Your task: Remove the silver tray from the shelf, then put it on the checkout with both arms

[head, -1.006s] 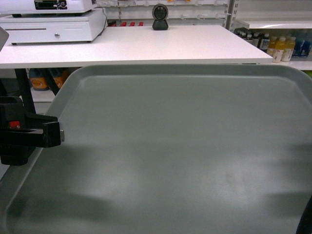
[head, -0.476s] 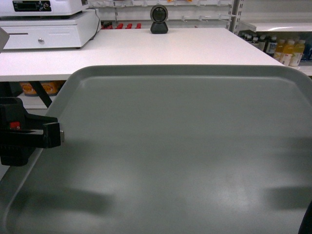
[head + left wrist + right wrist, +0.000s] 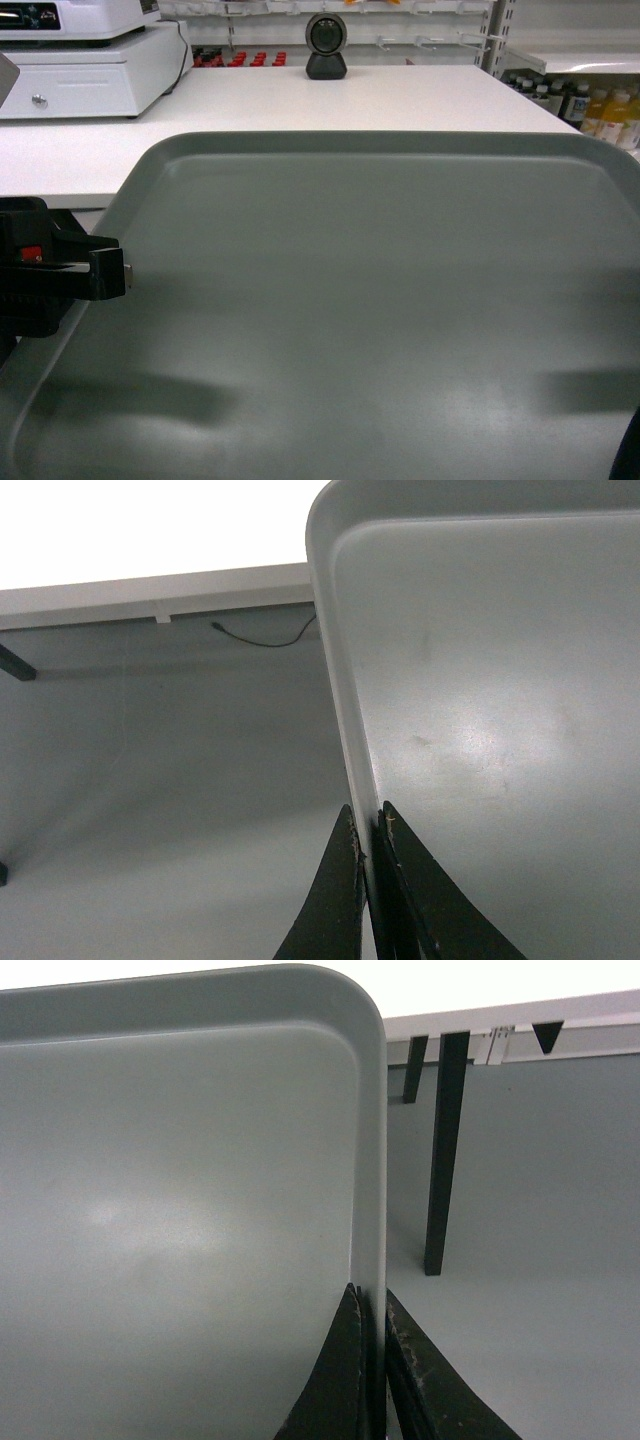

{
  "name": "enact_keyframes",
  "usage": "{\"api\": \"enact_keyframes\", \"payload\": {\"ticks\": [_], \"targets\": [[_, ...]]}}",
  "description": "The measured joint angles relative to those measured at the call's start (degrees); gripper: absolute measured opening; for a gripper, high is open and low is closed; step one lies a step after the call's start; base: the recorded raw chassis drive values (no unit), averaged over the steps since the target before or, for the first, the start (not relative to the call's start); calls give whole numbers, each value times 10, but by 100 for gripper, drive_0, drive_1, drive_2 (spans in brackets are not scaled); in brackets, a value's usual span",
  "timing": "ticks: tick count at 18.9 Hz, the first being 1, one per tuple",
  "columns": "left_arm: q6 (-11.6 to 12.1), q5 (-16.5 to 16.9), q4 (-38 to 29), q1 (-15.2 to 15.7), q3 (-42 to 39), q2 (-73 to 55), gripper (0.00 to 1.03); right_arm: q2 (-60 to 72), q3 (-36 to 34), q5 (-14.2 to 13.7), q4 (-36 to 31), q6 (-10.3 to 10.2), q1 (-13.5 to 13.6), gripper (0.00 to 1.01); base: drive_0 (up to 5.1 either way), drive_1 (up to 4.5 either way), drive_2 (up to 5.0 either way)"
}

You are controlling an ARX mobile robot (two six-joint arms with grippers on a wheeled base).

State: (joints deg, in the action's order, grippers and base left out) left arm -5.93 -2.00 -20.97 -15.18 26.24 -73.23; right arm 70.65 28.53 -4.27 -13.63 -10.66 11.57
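- Between both arms, the silver tray (image 3: 380, 300) is being held level in the air, already off the shelf.
- Its left rim is being clamped by the left gripper (image 3: 370, 880), its right rim by the right gripper (image 3: 378, 1360).
- Placement is still being awaited: the checkout (image 3: 400, 95) edge lies just beyond the tray's far rim.

Even, bright overhead light fills all three views. The silver tray (image 3: 380, 310) carries soft pale sheen patches and two dim shadow bands near its front edge (blurred at their borders). The checkout (image 3: 140, 525) top burns out to pure white in the left wrist view. Everything looks slightly soft, grainy.
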Motion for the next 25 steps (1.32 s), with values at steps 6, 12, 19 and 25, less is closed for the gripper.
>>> {"api": "enact_keyframes", "payload": {"ticks": [6, 12, 19, 25], "targets": [[0, 0, 2, 0, 0, -1, 3, 0, 0, 0, 1, 0, 0, 3, -2, 430, -433], [1, 0, 3, 0, 0, -2, 3, 1, 0, 0, 3, 0, 0, 3, -14, 419, -446], [1, 0, -1, 0, 0, -2, 3, 0, 0, 0, 0, 0, 0, 3, -9, 424, -443], [1, 0, 2, 0, 0, -4, 3, 2, 0, 0, 0, 0, 0, 3, -2, 178, -181]]}}
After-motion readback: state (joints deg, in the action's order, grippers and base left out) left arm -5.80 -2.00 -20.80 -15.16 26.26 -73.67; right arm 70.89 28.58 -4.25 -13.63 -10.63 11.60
